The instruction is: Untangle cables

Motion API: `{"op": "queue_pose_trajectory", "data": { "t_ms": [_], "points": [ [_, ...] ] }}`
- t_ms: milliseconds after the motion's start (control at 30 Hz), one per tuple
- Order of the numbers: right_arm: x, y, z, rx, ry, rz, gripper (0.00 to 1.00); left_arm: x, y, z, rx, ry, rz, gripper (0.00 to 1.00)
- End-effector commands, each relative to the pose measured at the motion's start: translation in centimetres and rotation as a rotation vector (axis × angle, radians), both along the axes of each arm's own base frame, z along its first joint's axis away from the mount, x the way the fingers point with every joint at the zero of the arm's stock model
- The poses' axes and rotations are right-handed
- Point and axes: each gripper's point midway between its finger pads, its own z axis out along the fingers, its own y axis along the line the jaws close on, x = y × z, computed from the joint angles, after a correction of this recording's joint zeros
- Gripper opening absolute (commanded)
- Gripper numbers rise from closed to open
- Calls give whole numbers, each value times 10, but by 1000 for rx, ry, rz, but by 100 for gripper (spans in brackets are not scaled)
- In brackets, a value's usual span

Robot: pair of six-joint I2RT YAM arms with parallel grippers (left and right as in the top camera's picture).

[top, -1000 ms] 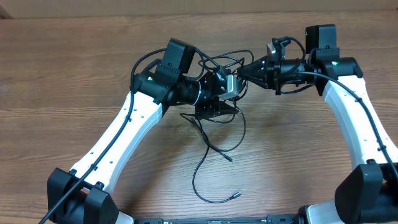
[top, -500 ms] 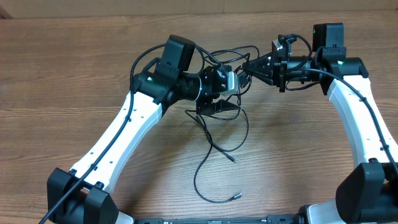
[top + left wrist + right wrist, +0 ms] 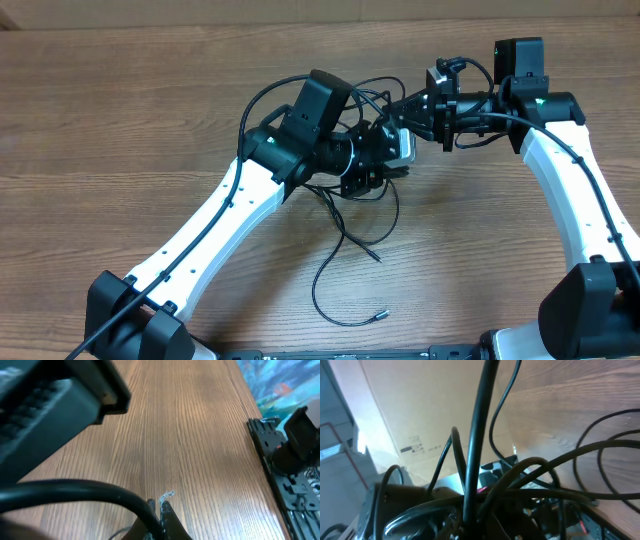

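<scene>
The cables (image 3: 368, 96) are thin black cords tangled between the two grippers near the table's far middle. Loose tails (image 3: 335, 255) trail toward me and end in small plugs (image 3: 380, 314). My right gripper (image 3: 393, 107) points left, shut on cords of the tangle. In the right wrist view one cord (image 3: 479, 435) rises straight from its shut jaws (image 3: 470, 522), with other loops crossing. My left gripper (image 3: 377, 178) sits just below the tangle. Its fingertips (image 3: 163, 506) are pressed together, and a black cord (image 3: 90, 491) curves down into them.
The brown wooden table (image 3: 120, 110) runs in all directions. A cardboard wall (image 3: 415, 405) stands behind it. The right arm's base (image 3: 295, 455) and a blue patterned surface (image 3: 285, 380) lie at the table's edge. A blurred dark-grey body (image 3: 50, 400) fills the left wrist view's upper left.
My left arm has swung right, closer to the right gripper, and its jaws have closed from partly open. The right gripper shifted only slightly, still gripping the tangle.
</scene>
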Motion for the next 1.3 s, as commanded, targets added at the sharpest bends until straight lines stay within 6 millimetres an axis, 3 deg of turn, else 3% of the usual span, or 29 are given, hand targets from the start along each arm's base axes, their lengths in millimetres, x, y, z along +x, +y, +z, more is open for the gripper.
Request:
{"op": "queue_pose_trajectory", "data": {
  "t_ms": [0,167,300,500,700,733,767,800,867,933,1033,1167,1267],
  "points": [
    [20,-10,-26,-175,-18,-118,4,-1,4,20,-28,22,46,4],
    [30,-28,-55,-351,8,-216,4,-4,17,53,-44,-85,100,4],
    [24,-31,-62,-387,10,-201,4,13,35,63,14,-171,251,4],
    [14,-31,-66,-415,-63,-129,4,42,67,47,146,-143,523,4],
    [2,-16,-47,-294,-211,-3,4,77,126,34,226,-54,909,4],
    [1,-14,-45,-283,-230,9,4,84,139,34,210,-16,997,15],
    [1,-14,-44,-281,-232,11,4,89,149,34,191,23,1064,42],
    [1,-14,-44,-281,-233,11,4,92,157,33,172,66,1112,59],
    [2,-14,-44,-280,-236,10,4,94,165,30,150,125,1143,68],
    [4,-13,-42,-273,-256,10,4,89,160,29,124,183,1088,85],
    [5,-10,-33,-228,-297,23,4,85,151,30,105,205,1038,86],
    [-2,1,-3,-72,-500,115,4,65,119,40,54,203,779,86],
    [-11,5,12,20,-620,169,4,62,108,49,2,199,714,86]
  ]
}}
